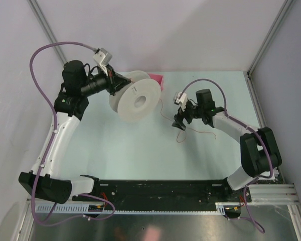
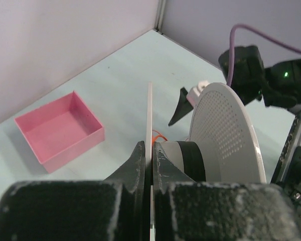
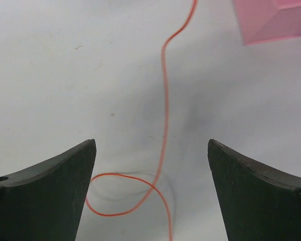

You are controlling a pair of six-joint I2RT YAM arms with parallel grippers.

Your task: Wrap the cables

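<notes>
We look down past the right end effector (image 3: 151, 143), whose two dark fingers (image 3: 45, 191) stand wide apart with nothing gripped. Between them, against the pale surface (image 3: 65, 75), we see the cable (image 3: 164, 100). It is a thin orange strand that runs in from beyond the fingertips, bends once, then crosses itself in a small loop nearer the left finger. A pink box (image 3: 271, 20) lies farther out, right of the cable and apart from it.

Pink box (image 1: 158, 80) mostly hidden behind spool (image 1: 135, 103) from above; cut off by the corner (top right) in right wrist view. Wire (image 3: 164, 115) runs off top and bottom edges there; overhead, too thin to trace.
</notes>
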